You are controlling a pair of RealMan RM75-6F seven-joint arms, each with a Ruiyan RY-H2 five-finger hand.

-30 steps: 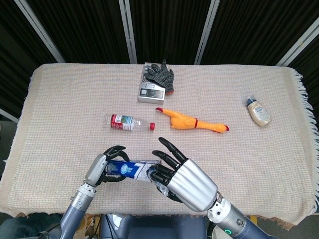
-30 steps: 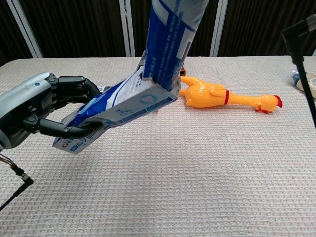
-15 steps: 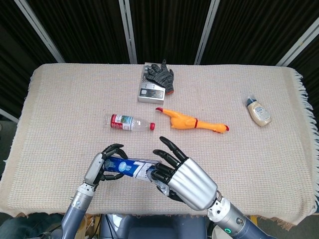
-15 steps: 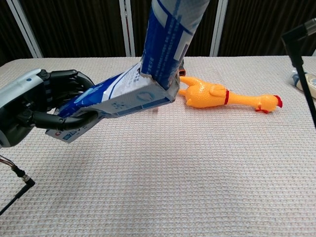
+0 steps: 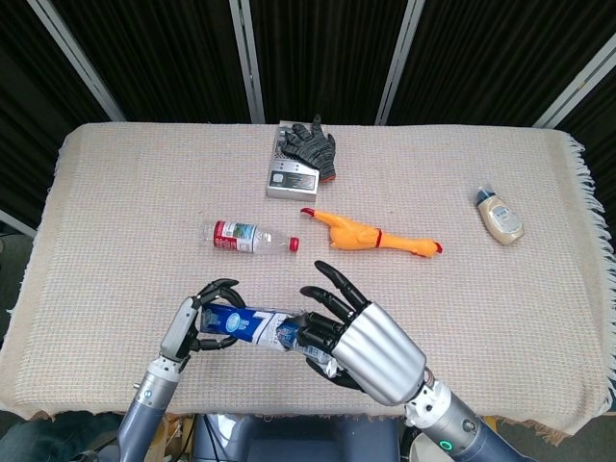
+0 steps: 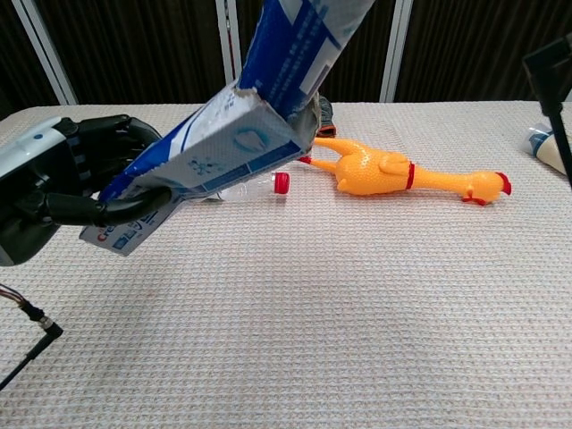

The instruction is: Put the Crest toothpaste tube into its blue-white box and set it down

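From the head view, we are gripping the blue-white box (image 5: 239, 324) in our left hand (image 5: 192, 323), fingers wrapped around it above the table's (image 5: 539, 289) near edge, while our right hand (image 5: 358, 339) is holding the toothpaste tube (image 5: 289, 333) at the box's open end. From the chest view, we are seeing the left hand (image 6: 54, 192) curling around the tilted box (image 6: 192, 170) with the tube (image 6: 299, 45) angling into its mouth, a plastic bottle (image 6: 250, 186) and rubber chicken (image 6: 402, 174) lying behind.
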